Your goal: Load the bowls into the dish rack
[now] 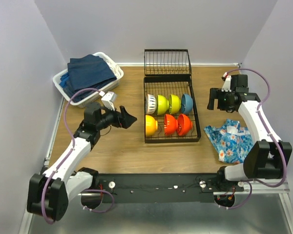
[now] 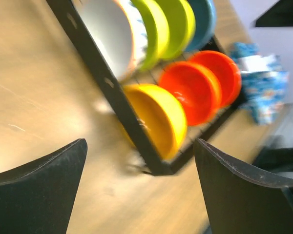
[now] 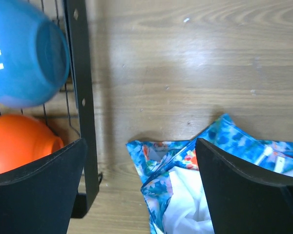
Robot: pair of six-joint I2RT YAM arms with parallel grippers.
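The black wire dish rack (image 1: 172,137) lies mid-table and holds all the bowls on edge. The back row has the white ribbed bowl (image 1: 151,104), two lime-yellow bowls (image 1: 162,104) and the blue bowl (image 1: 187,102). The front row has the orange-yellow bowl (image 1: 151,125) and two red-orange bowls (image 1: 171,125). My left gripper (image 1: 128,118) is open and empty, just left of the rack, facing the orange-yellow bowl (image 2: 158,117). My right gripper (image 1: 212,99) is open and empty, right of the rack, above the table near the blue bowl (image 3: 24,58).
A white basket of navy towels (image 1: 88,75) stands at the back left. A floral blue cloth (image 1: 230,140) lies at the front right, also in the right wrist view (image 3: 195,185). The rack's smaller hinged section (image 1: 167,62) stands behind it.
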